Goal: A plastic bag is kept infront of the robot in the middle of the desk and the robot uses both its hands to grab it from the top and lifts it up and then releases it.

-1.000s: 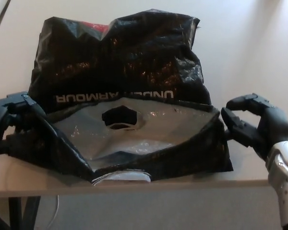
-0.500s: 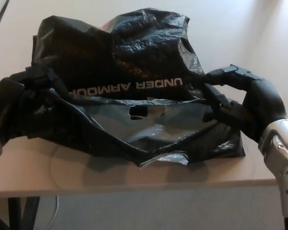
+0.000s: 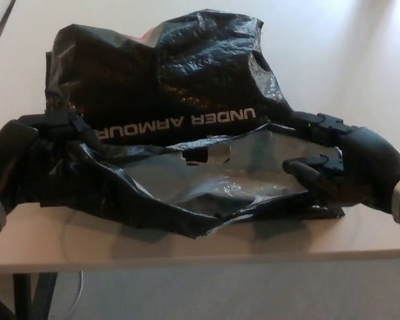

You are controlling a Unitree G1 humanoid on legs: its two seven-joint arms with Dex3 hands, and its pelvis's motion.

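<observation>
A black plastic bag with white "UNDER ARMOUR" lettering sits in the middle of the desk. Its open mouth faces me and shows a grey lining. My left hand is at the bag's left rim, with its fingers curled over the plastic. My right hand is at the right rim, its thumb and fingers spread wide open. The bag's bottom still rests on the desk.
The desk's front edge runs just below the bag, with grey floor beyond it. A dark desk leg shows at the lower left. Bare desk surface lies behind and to the right of the bag.
My right hand has moved up and opened at the bag's right rim. The left hand still holds the left rim, and the bag's mouth has been pulled wider.
</observation>
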